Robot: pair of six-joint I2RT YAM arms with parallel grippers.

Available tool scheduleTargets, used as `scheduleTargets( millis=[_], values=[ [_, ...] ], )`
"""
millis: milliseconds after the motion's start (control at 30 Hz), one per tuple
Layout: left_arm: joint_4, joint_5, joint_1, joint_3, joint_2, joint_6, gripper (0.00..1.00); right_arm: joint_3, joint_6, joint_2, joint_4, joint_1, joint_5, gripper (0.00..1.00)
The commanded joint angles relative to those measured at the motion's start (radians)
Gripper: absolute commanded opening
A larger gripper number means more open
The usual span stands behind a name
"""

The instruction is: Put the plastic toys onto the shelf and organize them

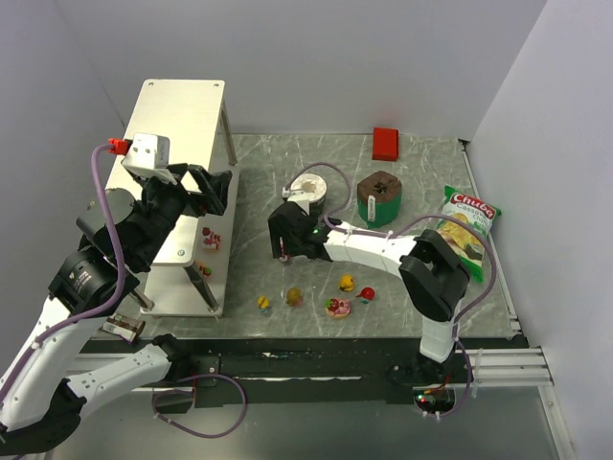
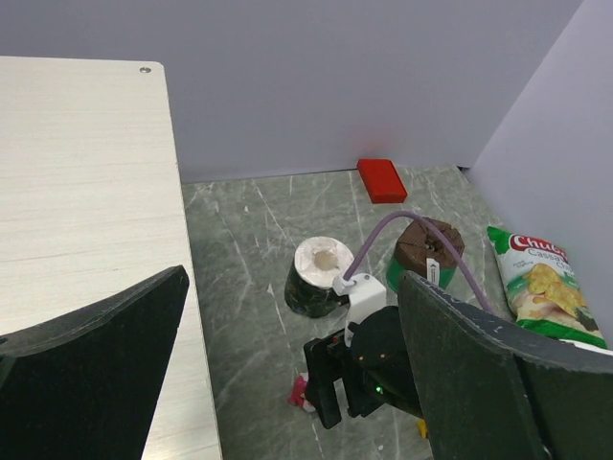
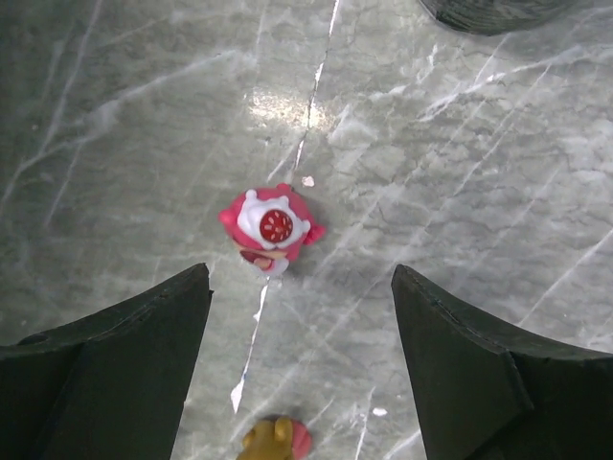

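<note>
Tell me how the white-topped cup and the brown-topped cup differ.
The white-topped cup has a dark wall; the brown-topped cup has a bright green one. The brown-topped cup carries a white tag on its side; the white-topped cup shows none. The white-topped cup stands nearer the shelf, the brown-topped cup nearer the chip bag. Both stand upright.

shelf (image 1: 182, 110) sits at left of table (image 1: 259, 182), running front to back. left gripper (image 1: 213, 190) over its right edge. lower tier, right side: one toy (image 1: 212, 240), second toy (image 1: 202, 269) in front of it. left cup (image 1: 308, 187) and right cup (image 1: 380, 198) side by side mid-table. block (image 1: 385, 143) behind right cup, at back wall. bag (image 1: 469, 222) right of cups. loose toys (image 1: 337, 308) in a row in front of cups, near front edge. right gripper (image 1: 283, 251) just in front of left cup, small toy (image 3: 271, 225) on table under it
</note>
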Motion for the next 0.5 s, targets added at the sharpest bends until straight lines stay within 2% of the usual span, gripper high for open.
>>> scheduleTargets(
  millis=[0, 467],
  values=[
    [0.038, -0.012, 0.002, 0.013, -0.001, 0.012, 0.96, 0.065, -0.013, 0.045, -0.008, 0.005, 0.005, 0.82],
    [0.021, -0.016, 0.002, 0.029, 0.007, 0.011, 0.97, 0.131, -0.053, 0.141, 0.010, 0.003, -0.010, 0.72]
  ],
)
